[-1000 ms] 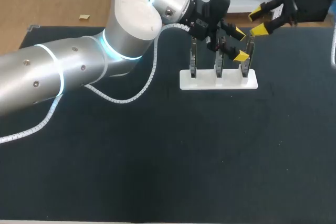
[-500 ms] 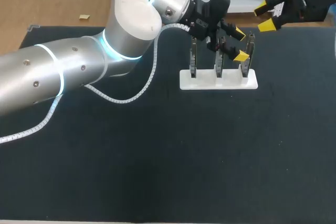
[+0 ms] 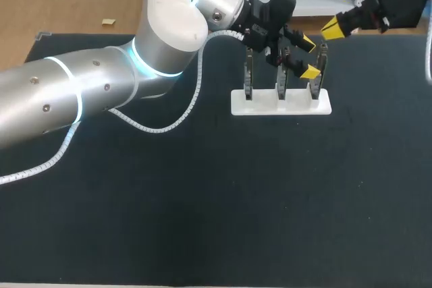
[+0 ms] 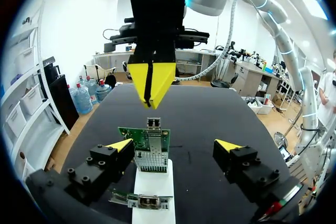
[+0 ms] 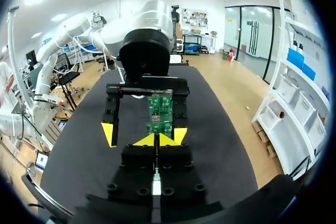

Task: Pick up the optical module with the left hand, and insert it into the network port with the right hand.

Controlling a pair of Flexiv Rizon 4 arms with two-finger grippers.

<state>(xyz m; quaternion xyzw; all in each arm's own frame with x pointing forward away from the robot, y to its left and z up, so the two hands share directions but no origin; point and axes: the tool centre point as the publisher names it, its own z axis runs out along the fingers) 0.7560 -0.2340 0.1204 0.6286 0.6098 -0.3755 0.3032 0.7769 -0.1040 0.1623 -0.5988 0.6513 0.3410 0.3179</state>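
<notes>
Head view: the dark tabletop (image 3: pixel 202 220) carries one white stand (image 3: pixel 280 104), and I place everything by that. My left arm (image 3: pixel 81 92) comes in low and long from the stand's left side and has not stirred over the last second. Three small upright boards sit in the stand.

The left gripper (image 3: pixel 307 57) is over the stand's right half, its fingers spread wide, one on each side of the stand's line. The right gripper (image 3: pixel 334 28) hangs just past the stand's right end, on the far side.

That one is what changed. A second ago its yellow tips stood well apart; now they are pressed together, with nothing between them that I can make out. It has barely shifted otherwise.

In the left wrist view the optical module (image 4: pixel 148 148), a green board with a metal cage, stands upright in the stand between my open left fingers. It is nearer one finger than the other, and I see no pinch from both sides. Another board sits in the stand below the gripper, closer to the wrist.

My reading: the right side has closed up empty and is waiting clear of the stand. The pick is not yet made, and closing the left fingers on the module looks like the next call. I can't pick out the network port from here.
</notes>
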